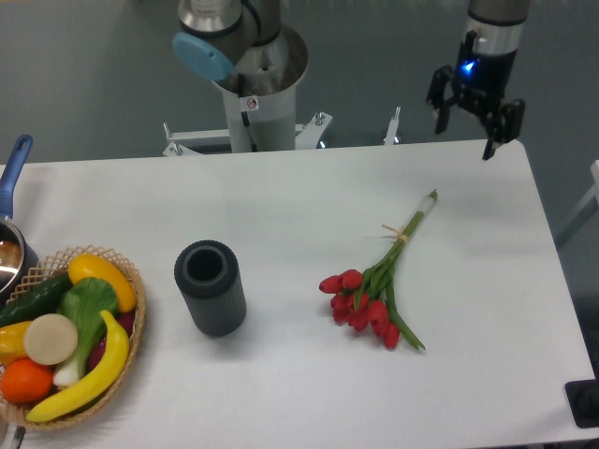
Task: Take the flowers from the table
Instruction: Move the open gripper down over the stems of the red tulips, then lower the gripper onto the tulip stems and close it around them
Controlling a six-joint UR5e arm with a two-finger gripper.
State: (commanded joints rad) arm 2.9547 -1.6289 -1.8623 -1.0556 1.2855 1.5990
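The table (pixel 281 215) spreads below the gripper (pixel 463 117), which hangs at its far right edge, fingers spread and empty. A basket (pixel 131 309) sits far to its left, a dark cylinder (pixel 210 287) nearer. The flowers (pixel 374 295) lie on the table, well below the gripper.

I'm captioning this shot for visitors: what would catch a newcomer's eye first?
Probably the flowers, a bunch of red tulips lying right of centre on the white table. Next, the basket of bright fruit and vegetables at the front left corner, with the dark cylinder between them. The open gripper hangs above the far right edge.
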